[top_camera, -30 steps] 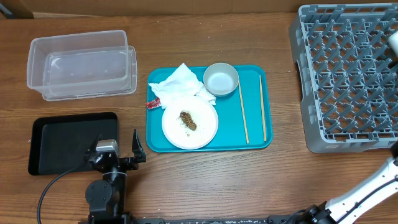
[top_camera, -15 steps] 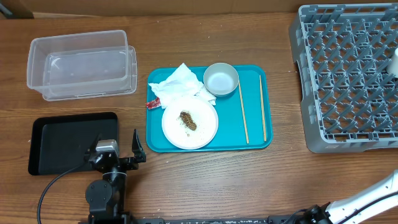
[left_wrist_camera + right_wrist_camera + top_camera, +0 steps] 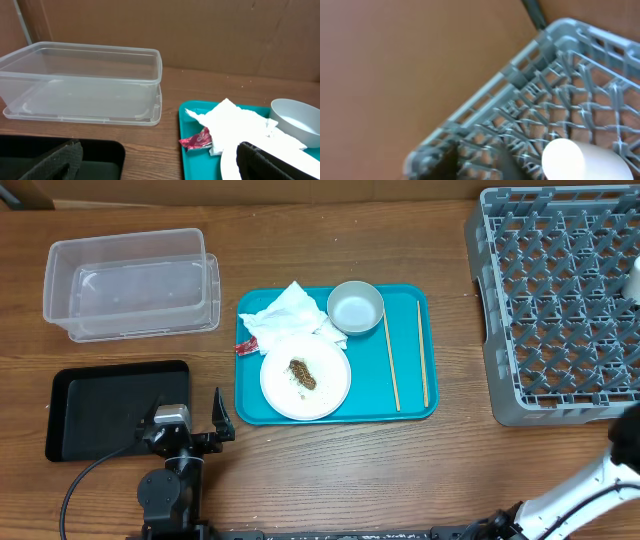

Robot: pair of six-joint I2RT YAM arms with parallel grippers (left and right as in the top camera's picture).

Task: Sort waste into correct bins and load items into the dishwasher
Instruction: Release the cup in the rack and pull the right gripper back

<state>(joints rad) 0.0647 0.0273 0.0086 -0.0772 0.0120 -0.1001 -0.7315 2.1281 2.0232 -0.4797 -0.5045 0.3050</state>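
Because the crumpled white paper napkin [image 3: 290, 315] looks soft and light, my open left gripper [image 3: 190, 420], ahead and to its right, should pinch its folds.

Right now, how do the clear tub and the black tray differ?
The clear tub is see-through with tall walls; the black tray is opaque and shallow. The clear tub sits farther from the robot, the black tray nearer. Both are rectangular, empty, and left of the teal tray.
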